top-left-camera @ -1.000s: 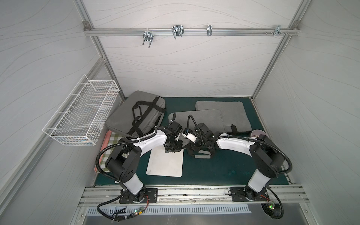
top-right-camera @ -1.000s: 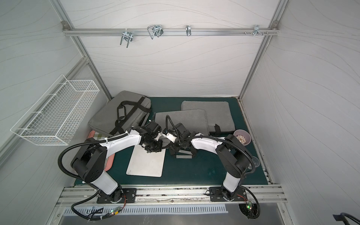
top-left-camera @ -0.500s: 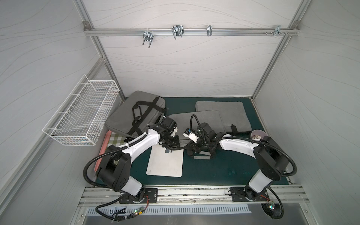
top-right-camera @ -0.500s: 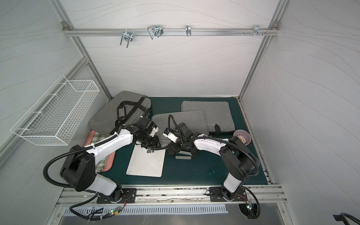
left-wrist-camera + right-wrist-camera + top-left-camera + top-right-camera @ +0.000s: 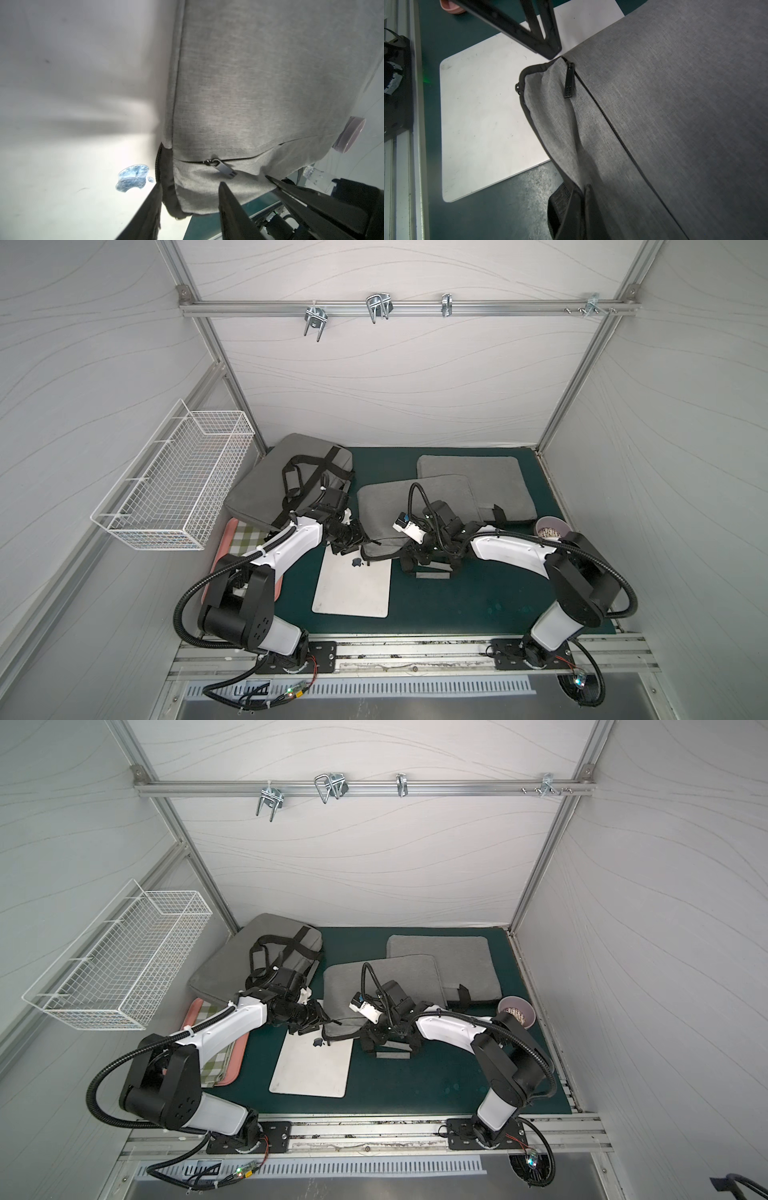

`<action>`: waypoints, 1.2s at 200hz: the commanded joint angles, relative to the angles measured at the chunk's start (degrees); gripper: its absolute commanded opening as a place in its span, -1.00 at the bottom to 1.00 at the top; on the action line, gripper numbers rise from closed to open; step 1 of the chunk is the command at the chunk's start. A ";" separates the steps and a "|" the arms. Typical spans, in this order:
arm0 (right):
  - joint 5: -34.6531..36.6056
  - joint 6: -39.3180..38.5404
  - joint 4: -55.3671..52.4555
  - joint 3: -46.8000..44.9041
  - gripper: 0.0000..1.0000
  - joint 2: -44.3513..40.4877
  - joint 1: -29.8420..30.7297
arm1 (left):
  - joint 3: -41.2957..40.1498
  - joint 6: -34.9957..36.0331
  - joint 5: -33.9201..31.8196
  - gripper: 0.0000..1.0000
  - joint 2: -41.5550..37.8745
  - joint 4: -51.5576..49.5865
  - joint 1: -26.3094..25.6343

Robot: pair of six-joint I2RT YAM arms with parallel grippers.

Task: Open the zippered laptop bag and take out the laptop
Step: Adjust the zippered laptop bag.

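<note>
The silver laptop (image 5: 353, 585) (image 5: 311, 1065) lies flat on the green mat, and its far end still sits under the mouth of the grey zippered laptop bag (image 5: 415, 506) (image 5: 382, 982). My left gripper (image 5: 358, 548) (image 5: 190, 184) is open, and the bag's open corner lies between its fingers. The laptop's logo (image 5: 133, 176) and a zipper pull (image 5: 225, 169) (image 5: 569, 83) sit right by that corner. My right gripper (image 5: 410, 561) (image 5: 583, 199) is shut on a fold of the bag's near edge, next to a black strap (image 5: 562, 197).
A second grey sleeve (image 5: 473, 485) lies behind the bag. A larger grey bag with black straps (image 5: 291, 477) leans at the back left. A pink tray with a checked cloth (image 5: 245, 539), a wire basket (image 5: 174, 489), a cup (image 5: 550, 529) and a small grey block (image 5: 432, 572) are nearby.
My left gripper's jaws have opened, and the left arm has drawn back up and to the left. The right arm and the laptop have hardly moved.
</note>
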 commanded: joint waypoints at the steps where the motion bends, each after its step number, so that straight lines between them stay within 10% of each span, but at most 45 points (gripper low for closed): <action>1: 0.41 -0.87 0.58 0.01 -1.00 -2.36 -1.04 | -1.01 -5.04 2.02 -0.10 1.55 4.51 -0.28; 60: 0.05 0.18 1.00 -0.39 -1.00 -1.80 -0.95 | -4.52 -10.20 8.03 -0.30 3.79 14.29 -0.39; 125: 1.02 0.55 1.36 -2.05 -1.00 -2.28 -0.73 | -1.19 -9.13 9.68 -1.00 3.15 11.93 -0.36; 181: 12.57 10.27 -2.31 -2.53 0.02 -10.47 3.16 | 2.68 -9.19 9.74 -1.00 2.31 8.52 -0.45; 240: 7.53 26.75 11.76 -9.55 -0.03 -9.95 13.18 | 4.65 -9.82 13.29 -1.00 3.71 7.47 -0.54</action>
